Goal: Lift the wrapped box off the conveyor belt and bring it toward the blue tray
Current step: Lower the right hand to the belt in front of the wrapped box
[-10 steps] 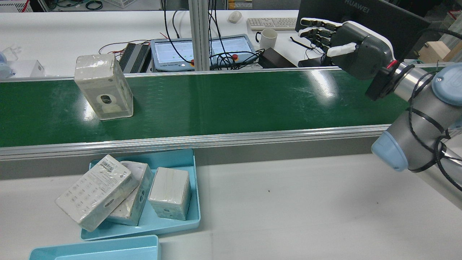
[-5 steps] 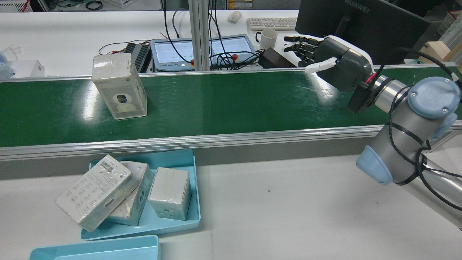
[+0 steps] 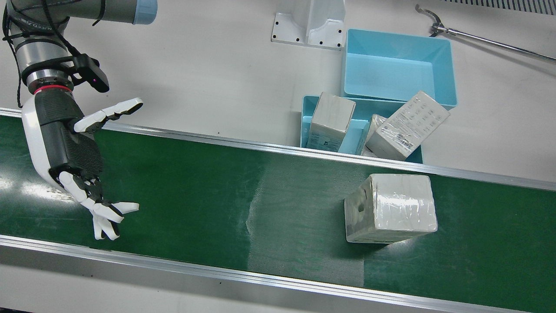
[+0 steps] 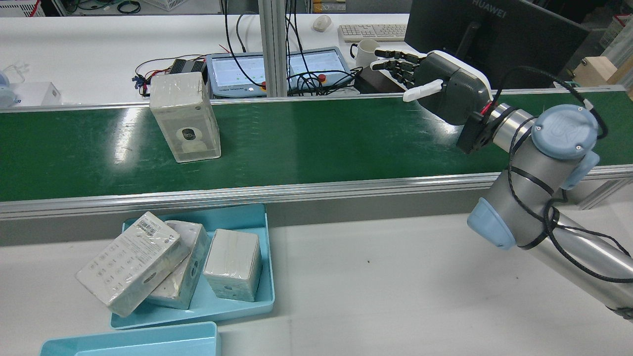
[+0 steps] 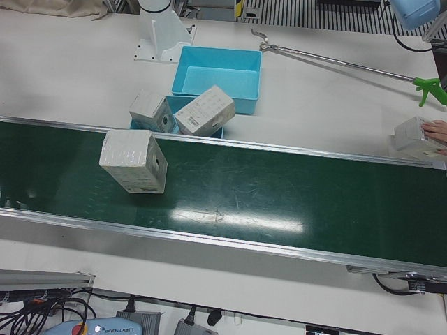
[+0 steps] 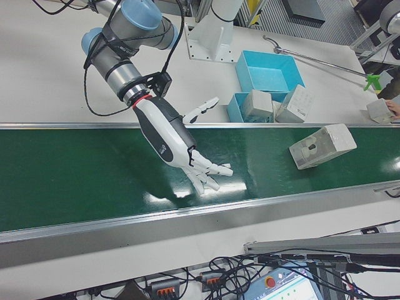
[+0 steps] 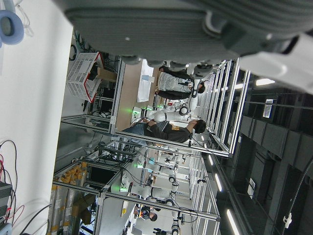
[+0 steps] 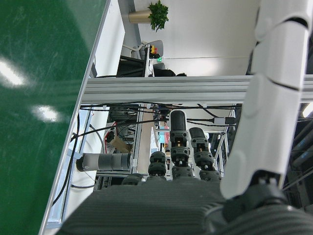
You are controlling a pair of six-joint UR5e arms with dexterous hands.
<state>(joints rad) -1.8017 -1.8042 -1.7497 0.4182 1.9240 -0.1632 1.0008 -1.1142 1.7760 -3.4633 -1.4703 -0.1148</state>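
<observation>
The wrapped box (image 4: 185, 116) stands upright on the green conveyor belt (image 4: 321, 138), left of the middle in the rear view. It also shows in the front view (image 3: 391, 208), the left-front view (image 5: 134, 160) and the right-front view (image 6: 322, 145). My right hand (image 4: 435, 86) is open with fingers spread, above the belt's far side and well to the right of the box, not touching it; it also shows in the front view (image 3: 71, 152). The blue tray (image 4: 267, 277) lies on the white table just before the belt. The left hand view shows only the edge of my left hand's palm (image 7: 195, 24).
Three wrapped boxes (image 4: 232, 264) lie in the blue tray. A second, deeper blue bin (image 3: 399, 65) sits in front of it. A long grabber stick (image 3: 478, 39) lies on the table. A person's hand holds a box (image 5: 419, 136) at the belt's end. Desks with a monitor stand beyond the belt.
The wrapped box has travelled to the right along the belt in the rear view. My right hand has moved left and lower over the belt, still open.
</observation>
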